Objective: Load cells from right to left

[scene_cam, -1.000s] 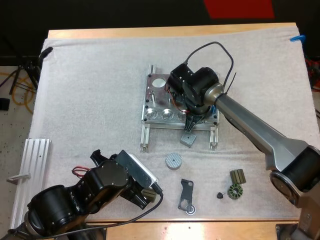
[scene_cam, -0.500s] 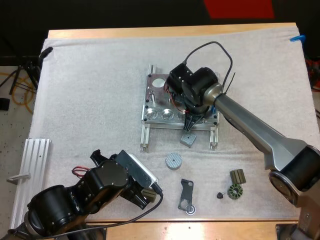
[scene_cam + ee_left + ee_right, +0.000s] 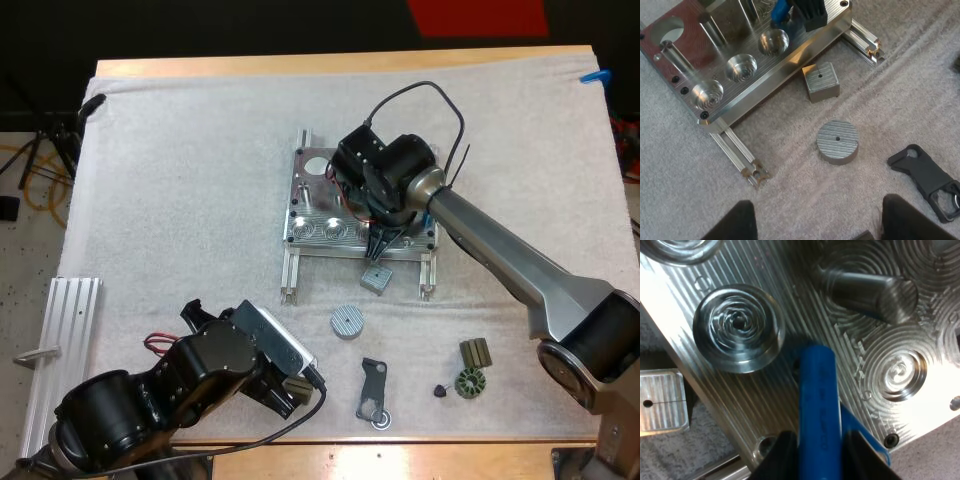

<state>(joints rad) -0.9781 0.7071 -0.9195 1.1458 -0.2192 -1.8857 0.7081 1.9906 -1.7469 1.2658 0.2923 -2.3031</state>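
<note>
The metal fixture (image 3: 318, 200) lies mid-mat, with a row of round pockets (image 3: 741, 65) along its front edge. My right gripper (image 3: 384, 241) hangs over the fixture's front right end, shut on a blue cylinder (image 3: 818, 400) that points down beside an empty pocket (image 3: 738, 327) and a steel post (image 3: 865, 288). In the left wrist view the same blue cylinder (image 3: 780, 12) hangs over the plate. My left gripper (image 3: 291, 388) rests near the table's front edge, its fingers (image 3: 737, 223) apart and holding nothing.
Before the fixture lie a square metal block (image 3: 376, 278), a round grooved disc (image 3: 346, 321) and a black bracket (image 3: 373, 390). Small dark parts (image 3: 470, 383) sit at front right. A ribbed aluminium rail (image 3: 62, 340) lies at the left edge.
The right gripper has stayed almost still over the fixture with the blue cylinder. The left arm has stayed still.
</note>
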